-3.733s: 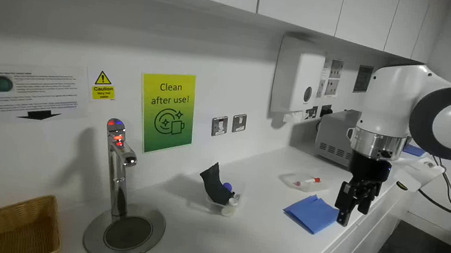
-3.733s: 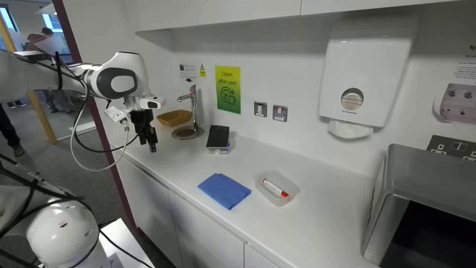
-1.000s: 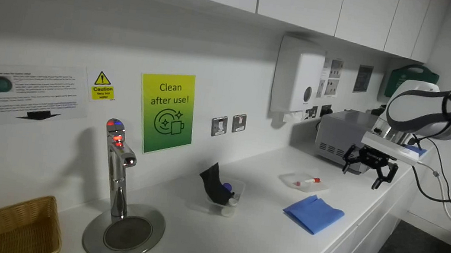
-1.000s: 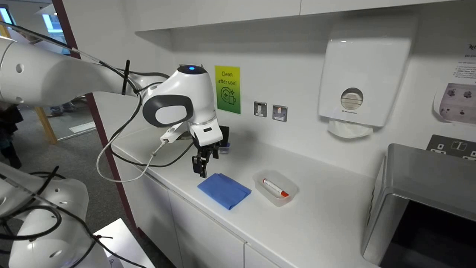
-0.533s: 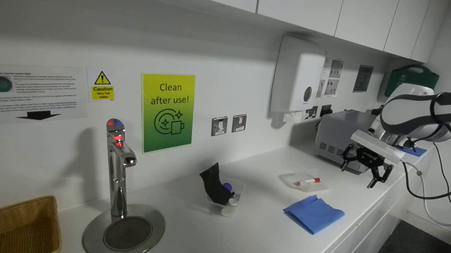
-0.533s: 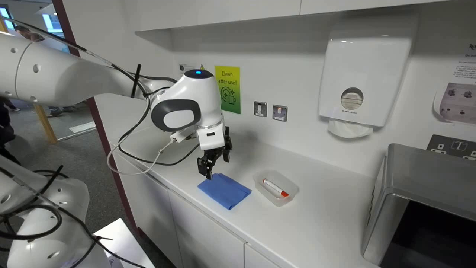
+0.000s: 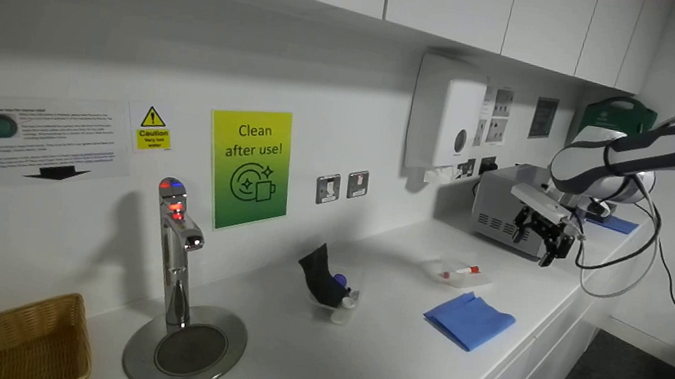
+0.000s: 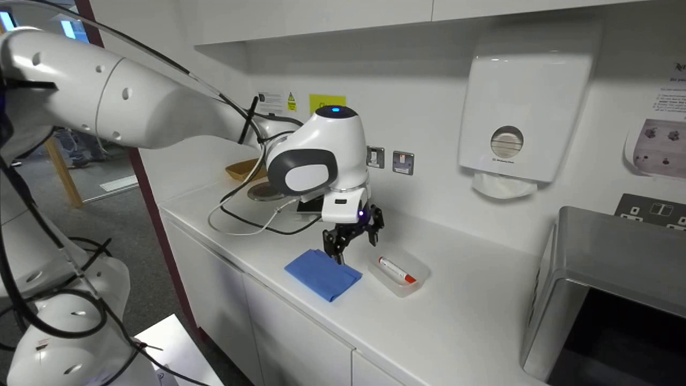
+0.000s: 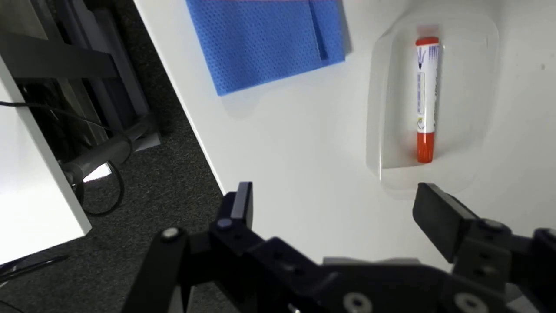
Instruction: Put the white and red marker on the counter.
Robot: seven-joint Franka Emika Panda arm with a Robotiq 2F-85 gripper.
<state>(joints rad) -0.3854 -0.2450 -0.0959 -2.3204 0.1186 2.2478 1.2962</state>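
The gripper [image 9: 334, 204] is nearest in the wrist view, its 2 jaws wide apart with nothing between. Beyond, right on the counter [image 9: 295, 139], is the tub [image 9: 471, 100]; the marker [image 9: 427, 100] lies in it, running near to far. Best, I judge, to shift right and farther, straddle the marker's middle, then lower straight, missing the tub's sides; keep off the cloth [image 9: 269, 43], far left

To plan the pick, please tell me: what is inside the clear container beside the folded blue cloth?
In the wrist view, the clear container holds the white and red marker; nothing else shows inside. Anything directly beneath the marker is covered.
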